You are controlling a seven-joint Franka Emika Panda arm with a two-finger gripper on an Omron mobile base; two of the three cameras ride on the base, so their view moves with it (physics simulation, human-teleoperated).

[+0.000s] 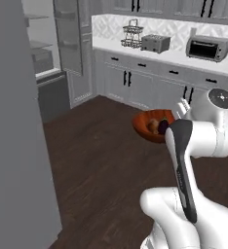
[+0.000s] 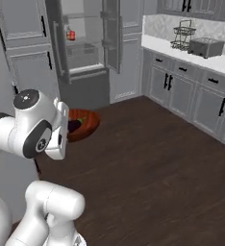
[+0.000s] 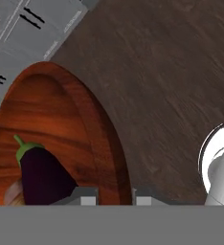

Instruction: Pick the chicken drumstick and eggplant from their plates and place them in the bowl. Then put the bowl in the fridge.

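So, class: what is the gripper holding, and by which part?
The gripper holds the bowl by its rim, fingers closed over the edge nearest the hand.

Glossy wood-grained bowl [image 3: 61, 124], matt wooden floor [image 3: 171, 81]

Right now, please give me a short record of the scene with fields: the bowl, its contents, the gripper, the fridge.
bowl: reddish-brown bowl, held up over the dark wood floor, its rim between the fingers
contents: eggplant and drumstick lie inside
gripper: gripper shut on the bowl's rim
fridge: fridge stands open, door swung out, shelves visible
task stage: both foods in the bowl; the bowl not yet in the fridge
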